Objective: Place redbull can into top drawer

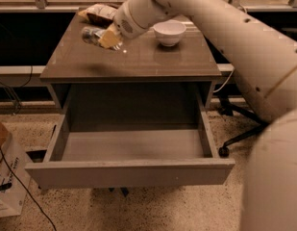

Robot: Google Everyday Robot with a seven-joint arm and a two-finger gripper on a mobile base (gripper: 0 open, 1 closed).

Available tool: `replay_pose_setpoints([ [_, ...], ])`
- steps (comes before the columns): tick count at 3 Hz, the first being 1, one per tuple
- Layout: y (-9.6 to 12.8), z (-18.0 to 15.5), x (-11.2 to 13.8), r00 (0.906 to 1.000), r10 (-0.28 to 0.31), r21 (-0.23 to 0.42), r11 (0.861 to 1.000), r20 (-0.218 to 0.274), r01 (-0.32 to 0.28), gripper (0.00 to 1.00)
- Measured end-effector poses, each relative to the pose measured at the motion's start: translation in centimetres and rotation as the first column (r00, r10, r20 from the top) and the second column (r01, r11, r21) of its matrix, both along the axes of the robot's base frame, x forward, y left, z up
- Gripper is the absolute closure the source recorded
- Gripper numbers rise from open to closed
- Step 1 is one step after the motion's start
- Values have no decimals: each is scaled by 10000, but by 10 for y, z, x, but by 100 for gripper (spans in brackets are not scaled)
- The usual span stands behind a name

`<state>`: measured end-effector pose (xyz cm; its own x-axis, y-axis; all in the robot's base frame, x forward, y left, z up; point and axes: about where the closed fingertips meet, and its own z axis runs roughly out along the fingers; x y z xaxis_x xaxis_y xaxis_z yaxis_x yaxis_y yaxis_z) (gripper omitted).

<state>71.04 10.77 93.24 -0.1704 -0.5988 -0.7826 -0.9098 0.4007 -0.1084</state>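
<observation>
End effector (108, 37) @ shiny metal redbull can (92, 32); top drawer (129, 173) matt.

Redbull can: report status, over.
Gripper over table back left, clamped on redbull can. Top drawer open. Bowl, snack bag nearby, not blocking.

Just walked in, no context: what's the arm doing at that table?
The robot's single arm reaches over the table toward its back left, where the gripper sits right against the redbull can. The can is gripped. Below, the top drawer stands pulled open with nothing visible inside, so the can is not yet in it. A white bowl and a snack bag also sit toward the back of the table.
</observation>
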Motion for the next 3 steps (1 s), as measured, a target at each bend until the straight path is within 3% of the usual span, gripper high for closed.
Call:
replay_pose_setpoints([
  [1, -17, 5, -88, 9935, 987, 364, 9942, 561, -1008, 100],
  [2, -45, -13, -139, 9847, 1642, 228, 9859, 581, -1658, 100],
  [3, -50, -45, -174, 9715, 2365, 81, 9716, 146, -2366, 100],
])
